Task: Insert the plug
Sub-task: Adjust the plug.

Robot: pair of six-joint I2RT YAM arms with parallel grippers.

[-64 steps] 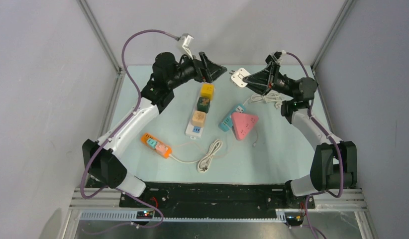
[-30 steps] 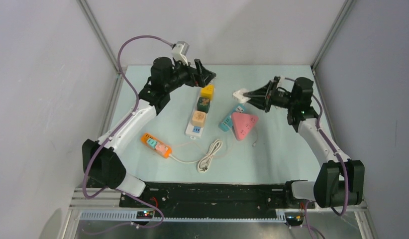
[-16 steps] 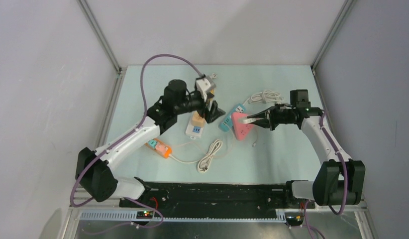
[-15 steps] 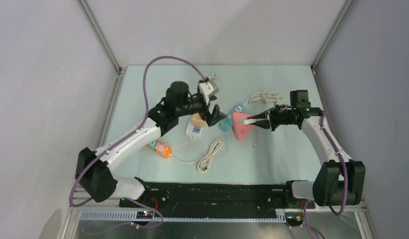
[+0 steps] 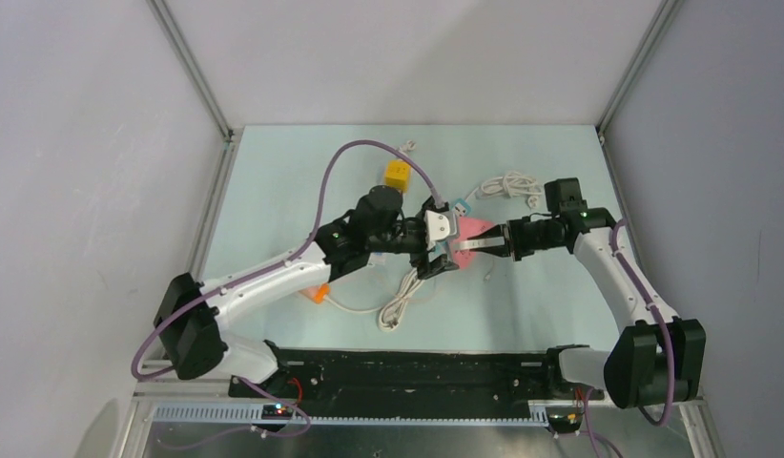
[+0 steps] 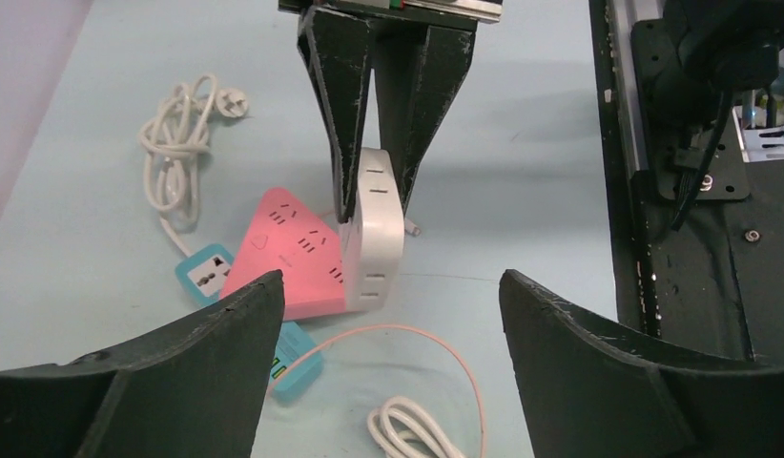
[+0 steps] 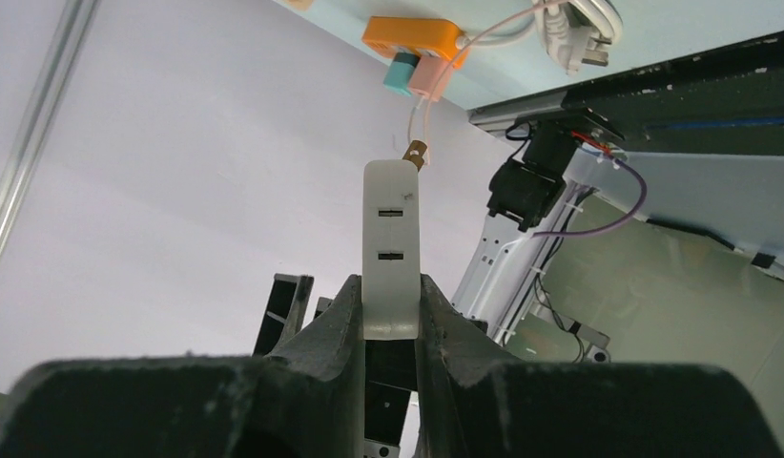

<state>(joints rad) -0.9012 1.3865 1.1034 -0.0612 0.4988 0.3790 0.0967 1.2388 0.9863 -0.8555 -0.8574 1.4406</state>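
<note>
My right gripper (image 5: 484,245) is shut on a white plug block (image 5: 467,246), gripping it by its flat sides (image 7: 389,243). In the left wrist view the plug (image 6: 374,229) is held in the air well above a pink triangular power strip (image 6: 291,250), with the right arm's black fingers (image 6: 342,114) coming down onto it from the top. My left gripper (image 6: 388,382) is open wide, facing the plug from a short distance with nothing between its fingers. From above, the left gripper (image 5: 447,239) hovers just left of the pink strip (image 5: 471,227).
A teal power strip (image 6: 209,272) lies beside and under the pink one. A thin pink cord (image 6: 464,358) and a coiled white cable (image 5: 403,303) lie nearer. Another white cable coil (image 5: 507,183) and a yellow block (image 5: 398,173) sit farther back. An orange strip (image 7: 412,36) is mostly under the left arm.
The left arm has swung right and nearer, from the block row to just beside the pink strip. The right gripper has carried the plug nearer, to above the pink strip.
</note>
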